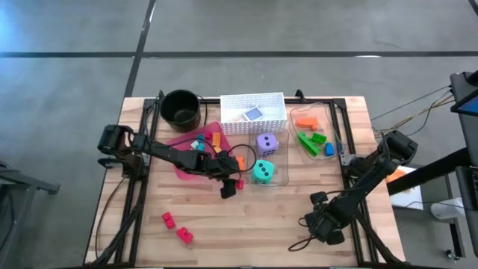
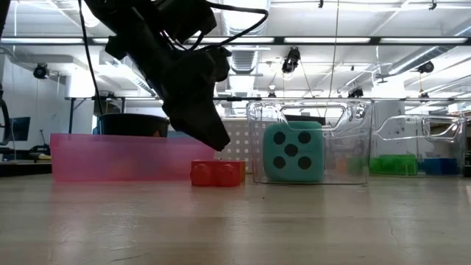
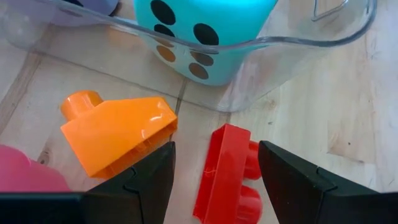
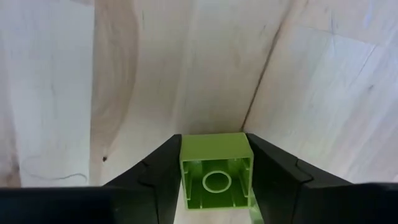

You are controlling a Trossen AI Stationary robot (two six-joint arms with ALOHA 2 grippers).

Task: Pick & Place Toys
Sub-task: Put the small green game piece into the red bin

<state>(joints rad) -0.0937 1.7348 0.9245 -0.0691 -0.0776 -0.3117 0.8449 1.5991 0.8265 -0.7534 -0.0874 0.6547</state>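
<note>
The table [image 1: 246, 224] carries a pink tray [image 1: 181, 166], a white basket [image 1: 254, 112], a black pot [image 1: 180, 107] and two clear bins [image 1: 280, 173], one at centre and one toward the right. The centre bin holds two dice, purple [image 1: 267, 143] and teal [image 1: 263, 171], the teal one showing five dots in the low view. The right bin holds green bricks [image 1: 311, 140], an orange one and a blue one. The left gripper [image 1: 230, 187] hangs just in front of the centre bin, fingers apart, straddling a red brick [image 3: 227, 177] that lies on the wood with its long axis running along the gap between the fingers; nothing is clamped. An orange brick [image 3: 118, 132] lies just beside it. Two more red bricks [image 1: 175, 228] lie near the front left. The right gripper [image 1: 323, 224], at front right, is closed on one green brick [image 4: 216, 171], hollow underside facing the wrist camera. No writing is readable.
</note>
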